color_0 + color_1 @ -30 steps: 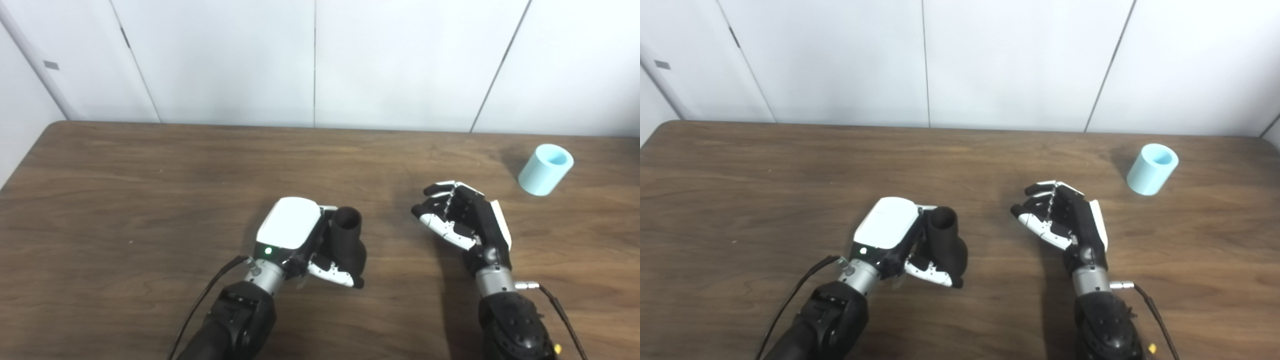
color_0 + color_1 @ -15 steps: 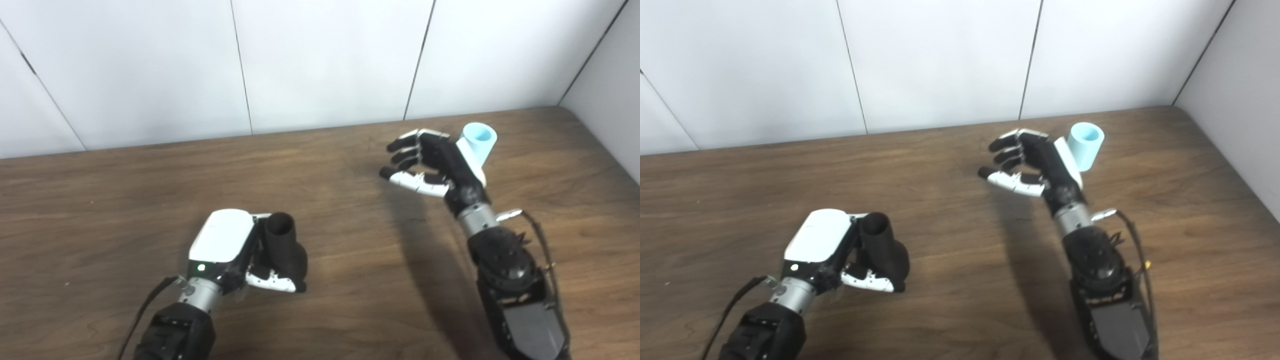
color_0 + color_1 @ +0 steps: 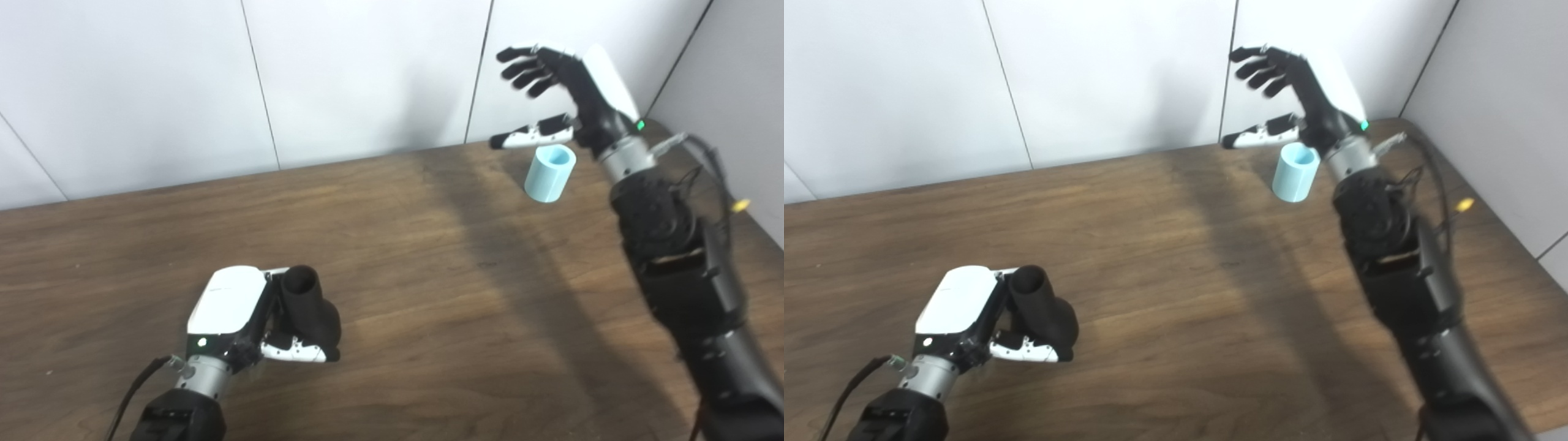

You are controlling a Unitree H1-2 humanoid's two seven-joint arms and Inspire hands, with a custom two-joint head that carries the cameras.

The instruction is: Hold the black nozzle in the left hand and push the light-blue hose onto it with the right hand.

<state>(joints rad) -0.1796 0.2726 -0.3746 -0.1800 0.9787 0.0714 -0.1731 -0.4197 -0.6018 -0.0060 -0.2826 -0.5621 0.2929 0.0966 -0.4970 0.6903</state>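
Observation:
My left hand [image 3: 245, 312] is shut on the black nozzle [image 3: 309, 309] at the near left of the table; the nozzle's open mouth points up and away. The light-blue hose [image 3: 550, 173], a short upright tube, stands on the table at the far right. My right hand [image 3: 554, 92] is open, fingers spread, raised above and just behind the hose, not touching it. The same scene shows in the right eye view: nozzle [image 3: 1041, 312], hose [image 3: 1295, 173], right hand [image 3: 1292, 92].
The brown wooden table [image 3: 398, 257] meets white wall panels [image 3: 355, 79] at the back and a grey wall [image 3: 741, 92] at the right corner. My right forearm [image 3: 680, 257] stretches over the table's right side.
My right hand has risen and reached farther back, from beside the hose to above it. The camera has turned further right. My left hand still holds the nozzle.

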